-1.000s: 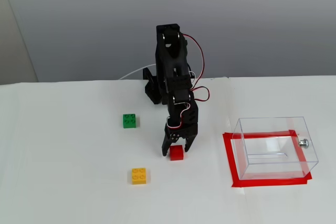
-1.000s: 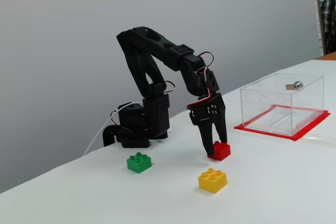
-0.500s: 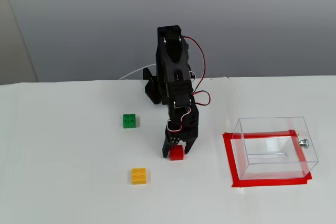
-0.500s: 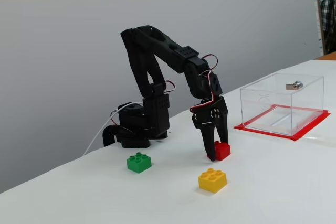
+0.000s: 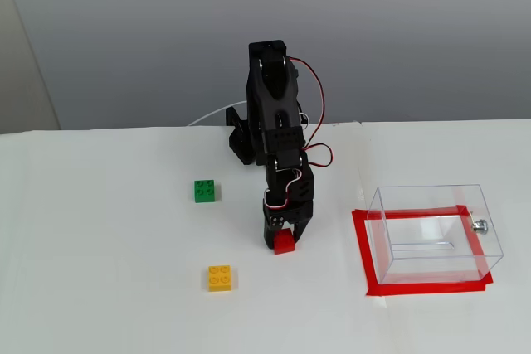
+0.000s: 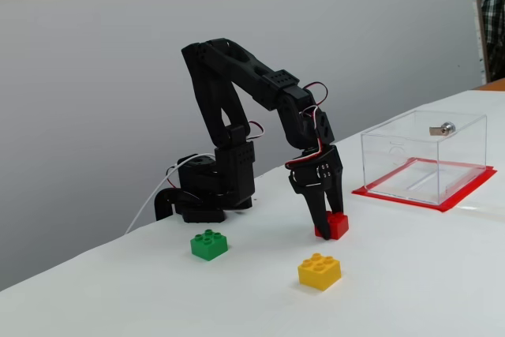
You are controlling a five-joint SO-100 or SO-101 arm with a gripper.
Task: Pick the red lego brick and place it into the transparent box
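Observation:
The red lego brick (image 5: pixel 285 244) (image 6: pixel 334 226) rests on the white table, just in front of the arm. My gripper (image 5: pixel 284 239) (image 6: pixel 326 225) points straight down over it, and its black fingers are shut on the brick's sides. To the right in both fixed views stands the transparent box (image 5: pixel 431 198) (image 6: pixel 402 159), upright with nothing inside it. A small silver knob (image 5: pixel 479 225) sits on its right wall. The box is well apart from the gripper.
A green brick (image 5: pixel 204 191) (image 6: pixel 209 245) lies left of the gripper, and a yellow brick (image 5: pixel 220 278) (image 6: pixel 319 271) lies nearer the front. Red tape (image 5: pixel 365 254) (image 6: pixel 465 191) frames the box's footprint. The arm's base (image 5: pixel 241 143) (image 6: pixel 205 191) stands at the table's back.
The fingers stood spread around the red brick a second ago; they have since closed in and now press its sides. The brick shifted slightly to the right on the table.

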